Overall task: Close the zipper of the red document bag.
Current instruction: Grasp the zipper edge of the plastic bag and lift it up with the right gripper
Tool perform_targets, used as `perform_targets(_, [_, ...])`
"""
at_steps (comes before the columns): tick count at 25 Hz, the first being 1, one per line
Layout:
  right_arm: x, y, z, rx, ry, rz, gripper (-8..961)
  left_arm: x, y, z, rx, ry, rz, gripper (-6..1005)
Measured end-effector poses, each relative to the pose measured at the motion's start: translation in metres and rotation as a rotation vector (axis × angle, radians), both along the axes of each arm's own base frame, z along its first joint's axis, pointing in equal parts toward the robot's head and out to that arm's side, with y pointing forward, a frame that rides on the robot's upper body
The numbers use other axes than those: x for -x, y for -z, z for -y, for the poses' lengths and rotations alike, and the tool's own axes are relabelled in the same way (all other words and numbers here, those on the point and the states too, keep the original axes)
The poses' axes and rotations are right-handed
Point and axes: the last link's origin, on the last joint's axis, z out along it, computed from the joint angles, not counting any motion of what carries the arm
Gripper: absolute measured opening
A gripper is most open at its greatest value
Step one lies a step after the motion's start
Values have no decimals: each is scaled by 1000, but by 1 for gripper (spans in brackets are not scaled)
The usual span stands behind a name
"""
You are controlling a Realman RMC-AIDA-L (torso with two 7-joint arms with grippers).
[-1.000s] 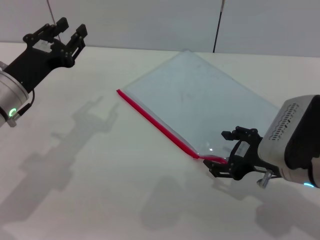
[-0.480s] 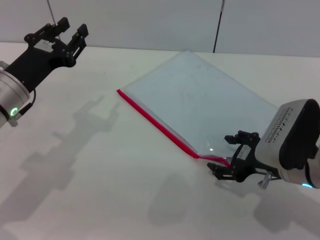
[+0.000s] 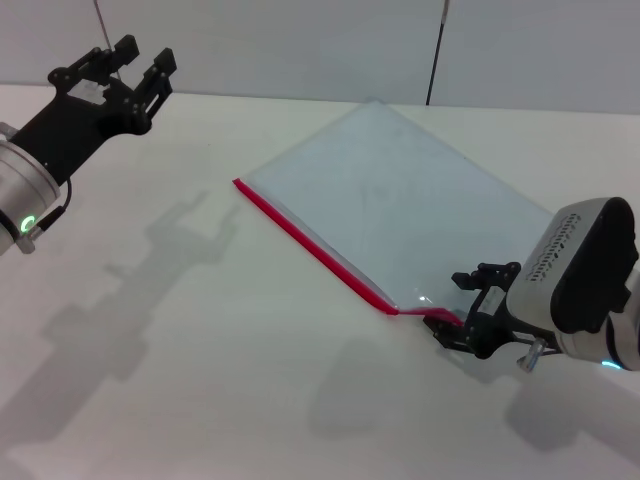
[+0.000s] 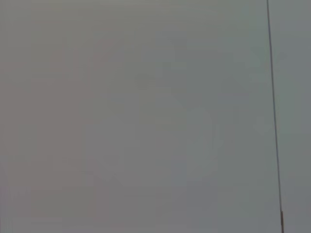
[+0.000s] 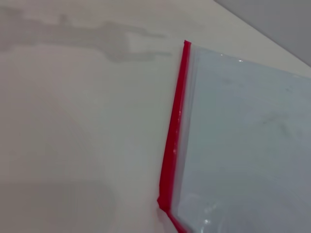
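Observation:
The red document bag point(image 3: 400, 190) lies flat on the white table, a translucent pale-blue pouch. The zipper point(image 3: 310, 245) is a red strip along its long front-left edge, kinked near its close end. My right gripper point(image 3: 447, 303) is low at that close end, open, with the strip's tip between its black fingers point(image 3: 470, 276). The right wrist view shows the zipper point(image 5: 172, 141) running away along the bag point(image 5: 243, 145), with no fingers in sight. My left gripper point(image 3: 125, 62) hangs raised at the far left, open and far from the bag.
The white table point(image 3: 200, 380) stretches bare to the front and left of the bag. A grey wall with a thin dark cable point(image 3: 436, 50) stands behind. The left wrist view shows only that wall point(image 4: 146, 116).
My right gripper has shifted slightly right along the zipper's near end and its fingers stand closer together. The left arm and the bag have not moved.

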Motion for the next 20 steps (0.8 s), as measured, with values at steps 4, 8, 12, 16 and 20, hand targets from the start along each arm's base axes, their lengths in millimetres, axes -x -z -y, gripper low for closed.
perform_targets(4, [-2, 1, -2, 2, 4, 9, 666, 0, 0, 0, 0, 0, 0, 480])
perform_targets(8, [-4, 0, -5, -12, 3, 13, 644, 0, 0, 0, 0, 0, -1, 480])
perform_targets(12, [-1, 0, -6, -22, 0, 4, 603, 0, 0, 0, 0, 0, -1, 480])
perform_targets(16, [2, -1, -8, -27, 6, -12, 493, 0, 0, 0, 0, 0, -1, 480])
perform_targets(20, [8, -2, -8, -33, -4, -33, 339, 0, 0, 0, 1, 1, -4, 480])
